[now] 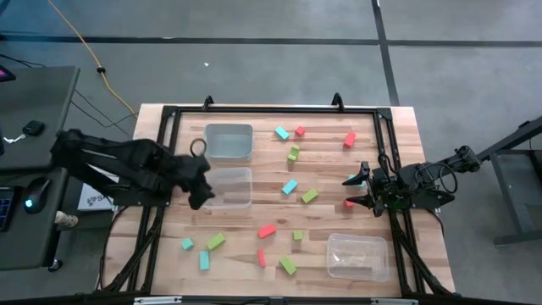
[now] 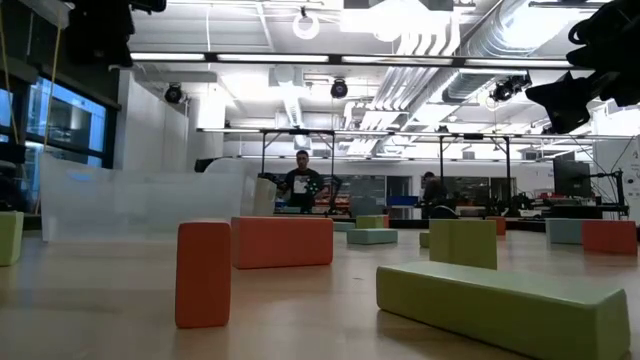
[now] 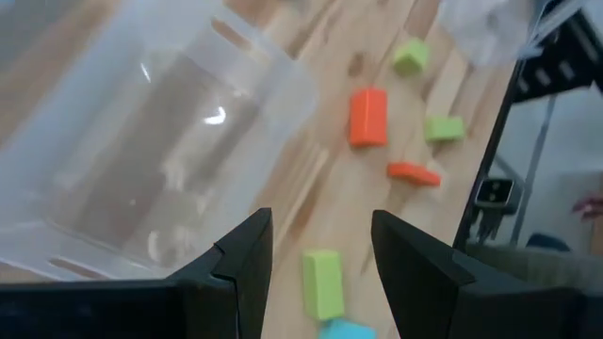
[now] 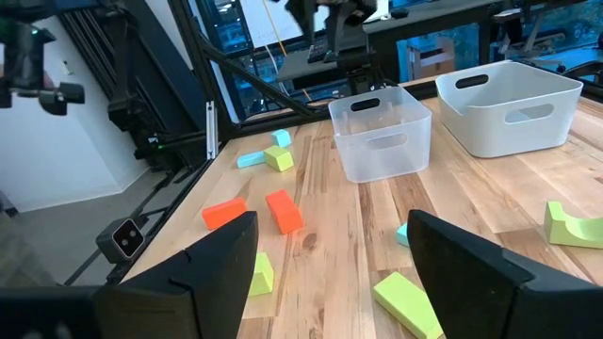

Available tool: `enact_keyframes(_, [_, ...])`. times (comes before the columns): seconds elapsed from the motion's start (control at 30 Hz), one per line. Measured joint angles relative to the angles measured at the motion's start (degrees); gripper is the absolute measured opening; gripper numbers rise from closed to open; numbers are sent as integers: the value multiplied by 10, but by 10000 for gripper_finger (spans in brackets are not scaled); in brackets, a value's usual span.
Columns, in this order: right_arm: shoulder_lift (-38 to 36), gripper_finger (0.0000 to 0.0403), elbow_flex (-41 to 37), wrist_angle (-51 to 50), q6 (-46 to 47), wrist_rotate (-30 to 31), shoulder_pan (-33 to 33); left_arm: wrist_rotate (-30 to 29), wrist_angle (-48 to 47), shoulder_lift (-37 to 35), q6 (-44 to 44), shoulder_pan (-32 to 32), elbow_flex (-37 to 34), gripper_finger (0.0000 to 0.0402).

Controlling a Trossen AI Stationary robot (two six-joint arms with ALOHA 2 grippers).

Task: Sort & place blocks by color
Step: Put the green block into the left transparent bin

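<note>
Left wrist view: my left gripper hangs spread above a lime bar, its long axis running between the fingers.

Ceiling strip lights flood my table evenly, so shadows stay faint. Glare glints on the clear bin by my left gripper, which blurs up close. At table height the nearest green block looks soft; the room behind is sharper.
</note>
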Motion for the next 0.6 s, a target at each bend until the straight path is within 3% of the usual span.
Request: enact_keyframes(0.6, [0, 264, 0, 0, 0, 0, 0, -52, 39, 159, -258, -192, 0, 156])
